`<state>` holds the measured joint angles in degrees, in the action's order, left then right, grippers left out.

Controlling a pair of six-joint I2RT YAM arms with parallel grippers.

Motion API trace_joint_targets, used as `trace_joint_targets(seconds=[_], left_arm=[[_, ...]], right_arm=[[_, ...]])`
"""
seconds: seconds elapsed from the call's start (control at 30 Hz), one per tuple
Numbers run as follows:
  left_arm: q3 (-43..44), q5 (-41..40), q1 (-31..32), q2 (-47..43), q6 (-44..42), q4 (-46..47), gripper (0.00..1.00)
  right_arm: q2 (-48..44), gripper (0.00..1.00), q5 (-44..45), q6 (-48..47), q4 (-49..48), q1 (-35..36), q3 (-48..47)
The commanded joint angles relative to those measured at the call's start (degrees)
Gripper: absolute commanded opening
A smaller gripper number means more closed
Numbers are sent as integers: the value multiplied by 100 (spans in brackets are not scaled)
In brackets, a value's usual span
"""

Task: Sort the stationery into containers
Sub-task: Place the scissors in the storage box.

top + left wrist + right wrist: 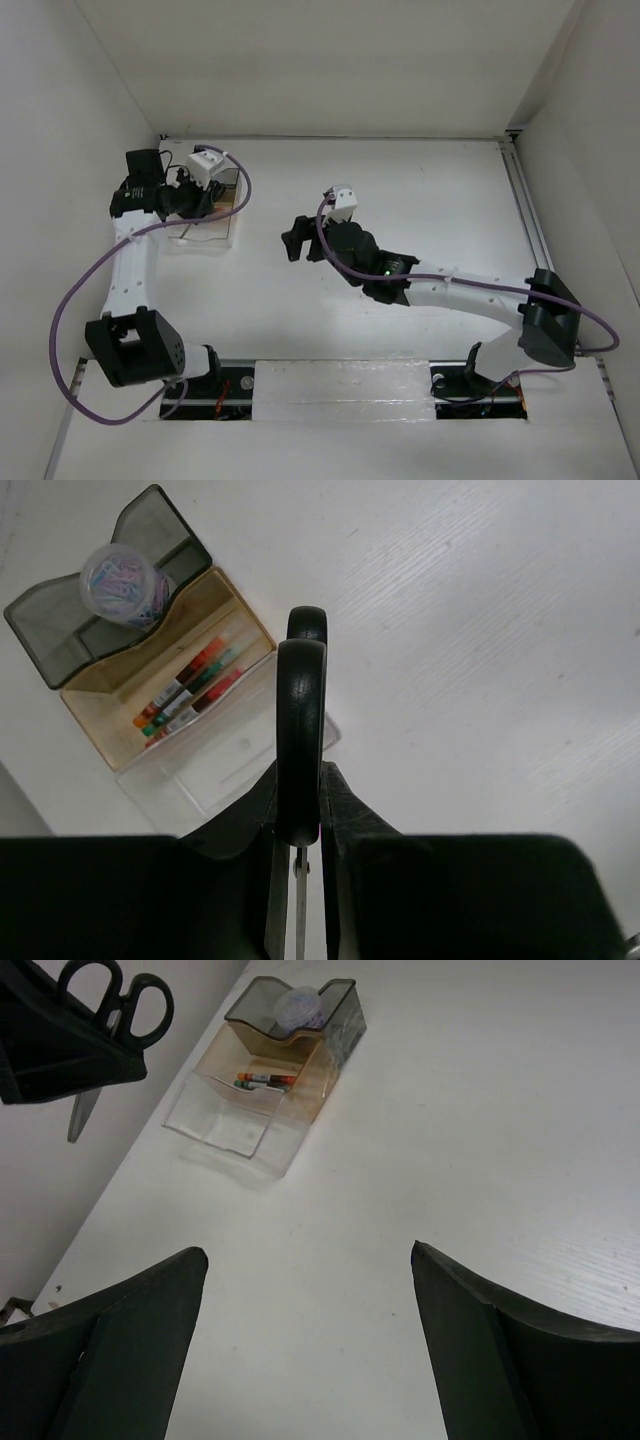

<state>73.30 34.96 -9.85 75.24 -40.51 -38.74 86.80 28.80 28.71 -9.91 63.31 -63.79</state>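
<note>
**Scissors held up by L arm**

L gripper (300,815) is clamped on the black-handled scissors (300,700), aloft near the tiered organizer (215,770). Pens (185,692) lie in its amber section, clip tub (122,580) in the dark one. R gripper (310,1260) gapes wide, holding nothing.

The top external camera is looking down from high behind the arms onto the whole table (420,200). The left wrist camera is looking closely down at the clear box (225,770), upper left of frame. The right wrist camera is sharing it from farther off.
</note>
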Motion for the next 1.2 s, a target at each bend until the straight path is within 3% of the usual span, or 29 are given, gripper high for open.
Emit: trace_joint_targets(seconds=[0.0, 0.37, 0.6, 0.9, 1.17], left_arm=[[509, -16, -35, 428, -1483, -422, 0], [633, -78, -228, 1484, -4507, -1126, 0], [580, -25, -299, 1879, -5291, -1082, 0], [1546, -147, -299, 2934, -5643, -1821, 0], [1302, 20, -413, 3111, -5766, -1681, 0]], right_arm=[[-383, 89, 65, -23, -257, 6, 279], [-972, 90, 126, 90, -257, 6, 991], [-1227, 90, 126, 144, -205, 6, 1308], [-1412, 90, 240, 258, -99, 6, 1554], [-1166, 90, 240, 30, 7, -47, 1237]])
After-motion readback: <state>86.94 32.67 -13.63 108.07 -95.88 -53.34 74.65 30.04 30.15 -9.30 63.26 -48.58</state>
